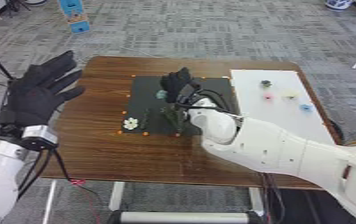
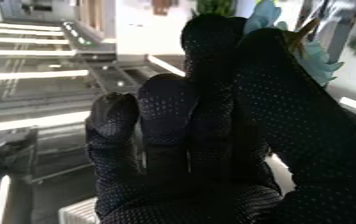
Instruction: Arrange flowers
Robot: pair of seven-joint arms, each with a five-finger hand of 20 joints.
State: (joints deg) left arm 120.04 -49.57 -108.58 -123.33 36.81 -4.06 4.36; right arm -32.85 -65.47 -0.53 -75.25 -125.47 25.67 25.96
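Head view, from where I stand: the pale blue flower (image 1: 161, 94) is over the black mat (image 1: 144, 89), pinched between the thumb and a finger of the right hand (image 1: 176, 81). Beside that arm are some dark green leaves (image 1: 172, 119), and a white flower (image 1: 131, 123) lies near a corner of the mat. Farther out, the white board (image 1: 281, 124) carries a pink flower (image 1: 268, 96), a yellow flower (image 1: 290, 93) and a blue flower (image 1: 306, 107), all on the brown table (image 1: 157, 160). At its left edge hangs the left hand (image 1: 38, 92), fingers loosely spread
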